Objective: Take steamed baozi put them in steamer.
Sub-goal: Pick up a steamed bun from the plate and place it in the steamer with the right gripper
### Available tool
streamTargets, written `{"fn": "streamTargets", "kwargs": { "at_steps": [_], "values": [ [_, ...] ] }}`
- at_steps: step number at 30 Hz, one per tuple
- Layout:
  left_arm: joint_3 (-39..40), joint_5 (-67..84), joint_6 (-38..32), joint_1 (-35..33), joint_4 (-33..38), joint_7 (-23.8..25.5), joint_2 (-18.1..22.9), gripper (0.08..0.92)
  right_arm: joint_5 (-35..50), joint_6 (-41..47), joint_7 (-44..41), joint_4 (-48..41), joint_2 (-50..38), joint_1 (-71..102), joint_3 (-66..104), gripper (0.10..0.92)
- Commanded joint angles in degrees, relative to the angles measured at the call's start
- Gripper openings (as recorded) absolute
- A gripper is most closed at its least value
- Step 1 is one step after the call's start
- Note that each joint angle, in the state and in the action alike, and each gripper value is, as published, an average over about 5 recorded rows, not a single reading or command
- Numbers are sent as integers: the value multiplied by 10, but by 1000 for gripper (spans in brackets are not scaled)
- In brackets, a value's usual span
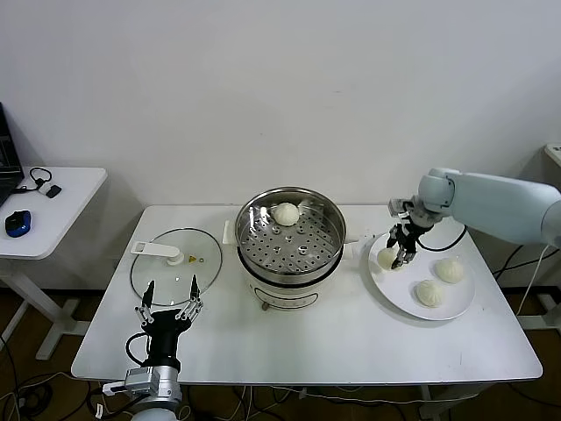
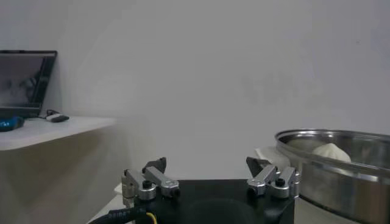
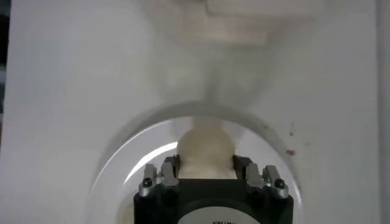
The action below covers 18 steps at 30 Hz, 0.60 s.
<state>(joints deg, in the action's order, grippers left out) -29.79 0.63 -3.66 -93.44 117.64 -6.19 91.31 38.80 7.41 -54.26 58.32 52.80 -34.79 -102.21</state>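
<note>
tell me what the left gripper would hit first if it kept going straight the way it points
Probably the back wall: the left gripper, open at the table's near edge, points toward it; it is high enough to pass above the glass lid.

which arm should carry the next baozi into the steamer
Right. The right gripper is shut on a baozi on the plate, beside the steamer; the left gripper sits open near the lid.

bun in right gripper (image 1: 402,254): partly hidden by jaws in head view; wrist view shows it (image 3: 207,149) between them, lower part behind gripper body.
plate (image 3: 152,143): cut off by wrist pic's edge, blurred.
steamer (image 2: 341,167): cut by edge in left wrist view; only top of the bun (image 2: 331,151) inside shows over rim.
laptop (image 1: 7,145): cut off at head pic's edge.
right arm (image 1: 500,206): runs out of frame.
</note>
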Motion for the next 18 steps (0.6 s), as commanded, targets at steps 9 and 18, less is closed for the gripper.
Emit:
{"fn": "streamTargets", "kwargs": {
  "at_steps": [9, 18],
  "values": [
    [14, -4, 1, 0, 7, 1, -3, 823, 189, 50, 9, 211, 78, -301, -110, 594],
    [15, 0, 4, 2, 15, 3, -4, 823, 221, 69, 23, 148, 203, -257, -53, 594]
  ]
}}
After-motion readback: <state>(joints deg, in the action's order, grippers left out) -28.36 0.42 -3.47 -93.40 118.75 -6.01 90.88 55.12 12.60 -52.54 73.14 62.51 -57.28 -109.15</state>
